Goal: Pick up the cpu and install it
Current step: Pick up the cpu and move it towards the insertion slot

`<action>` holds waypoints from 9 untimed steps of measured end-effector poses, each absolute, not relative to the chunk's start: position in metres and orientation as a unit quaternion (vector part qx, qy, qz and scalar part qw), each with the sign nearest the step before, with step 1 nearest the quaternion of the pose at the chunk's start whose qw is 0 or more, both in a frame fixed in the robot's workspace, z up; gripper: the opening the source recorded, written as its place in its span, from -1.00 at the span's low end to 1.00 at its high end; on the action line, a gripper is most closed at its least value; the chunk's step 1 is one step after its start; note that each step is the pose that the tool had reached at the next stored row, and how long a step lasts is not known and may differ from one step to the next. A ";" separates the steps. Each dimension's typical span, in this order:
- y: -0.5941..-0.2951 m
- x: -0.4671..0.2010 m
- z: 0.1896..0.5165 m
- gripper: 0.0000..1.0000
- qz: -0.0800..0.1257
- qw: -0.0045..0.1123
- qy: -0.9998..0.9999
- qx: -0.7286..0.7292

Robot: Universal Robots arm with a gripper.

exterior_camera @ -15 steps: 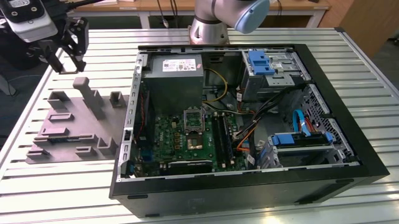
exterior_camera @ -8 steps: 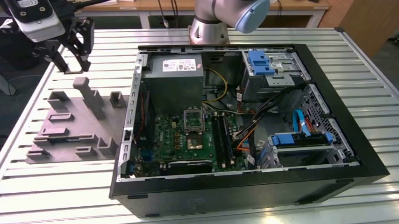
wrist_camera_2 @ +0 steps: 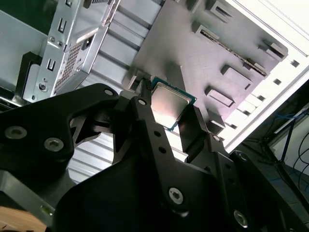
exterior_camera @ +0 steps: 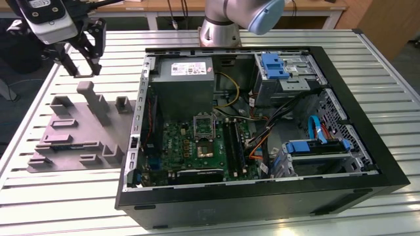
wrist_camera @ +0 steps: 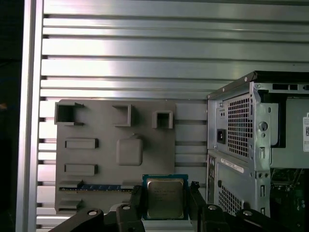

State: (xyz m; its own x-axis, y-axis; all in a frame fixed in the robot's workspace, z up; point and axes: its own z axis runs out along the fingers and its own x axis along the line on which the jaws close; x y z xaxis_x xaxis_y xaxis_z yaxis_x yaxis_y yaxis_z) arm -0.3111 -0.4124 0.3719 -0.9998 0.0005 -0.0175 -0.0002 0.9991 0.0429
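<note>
The cpu (wrist_camera: pixel 165 198) is a small square chip with a shiny metal top and a green rim. My gripper (wrist_camera: pixel 165 191) is shut on it, one black finger on each of two opposite edges, as both wrist views show. The second wrist view also has the cpu (wrist_camera_2: pixel 170 102) between the fingers (wrist_camera_2: pixel 147 111), hanging above the grey fixture plate (wrist_camera_2: pixel 183 43). In the exterior view my gripper (exterior_camera: pixel 86 61) is up in the air at the far left, above that plate (exterior_camera: pixel 72 140) and outside the open computer case (exterior_camera: pixel 367 162). The black-framed metal socket (exterior_camera: pixel 202 127) lies on the green board inside the case.
A big grey box with a white label (exterior_camera: pixel 184 86) sits in the case beside the socket. Cables and blue-tabbed drive bays (exterior_camera: pixel 315 147) fill the case's right side in the exterior view. A memory stick (wrist_camera: pixel 96 187) lies in a slot of the plate. The table is ribbed metal (wrist_camera: pixel 145 48).
</note>
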 end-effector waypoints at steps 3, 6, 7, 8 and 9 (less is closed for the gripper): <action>-0.412 -0.307 0.372 -0.06 0.021 0.009 1.000 0.000; -0.414 -0.307 0.372 -0.06 0.021 0.009 1.000 0.003; -0.414 -0.306 0.372 -0.06 0.021 0.009 1.000 0.004; -0.415 -0.306 0.372 -0.06 0.021 0.009 1.000 0.005; -0.416 -0.306 0.372 -0.06 0.021 0.009 1.000 0.006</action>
